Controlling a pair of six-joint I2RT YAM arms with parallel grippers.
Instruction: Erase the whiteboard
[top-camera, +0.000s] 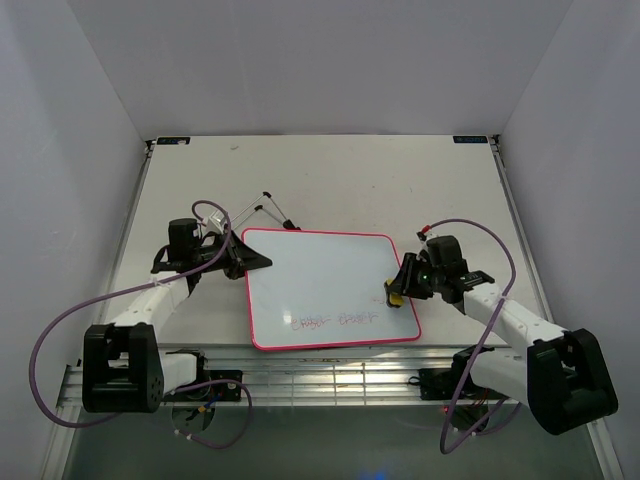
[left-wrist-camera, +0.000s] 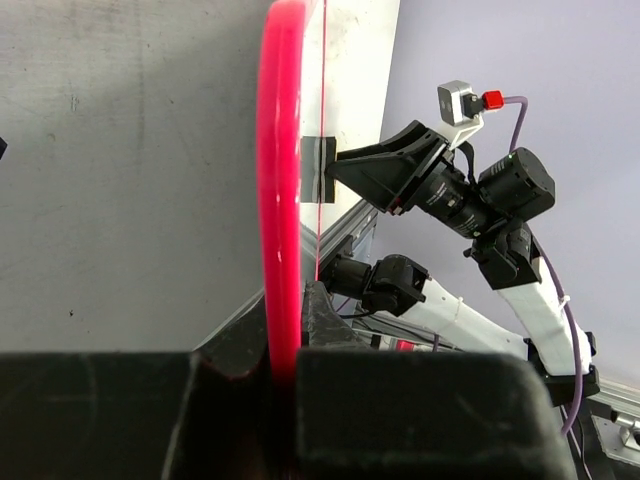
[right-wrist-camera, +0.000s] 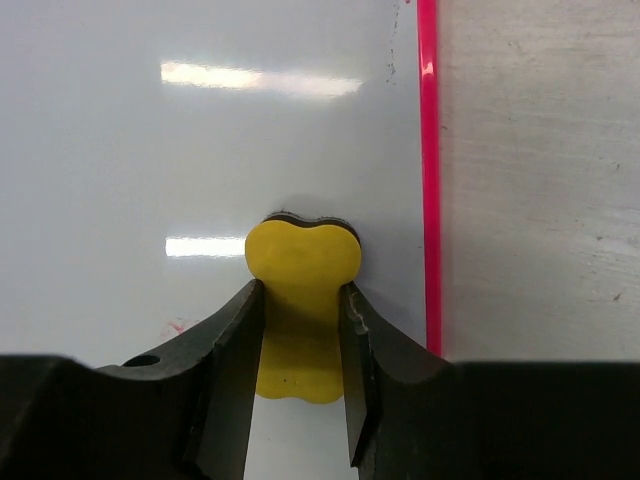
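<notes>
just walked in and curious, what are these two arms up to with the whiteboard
The left gripper is clamped on the pink-framed left edge of the whiteboard, apparently to steady it. The right gripper holds a yellow eraser at the board's surface near its right edge. The red writing along the near side is not yet wiped; it lies to the left of the eraser.

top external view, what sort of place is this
Probably a robot lab test cell: plain white enclosure walls, a flat white tabletop, and two white-and-black arms bolted to a slotted aluminium rail.
</notes>
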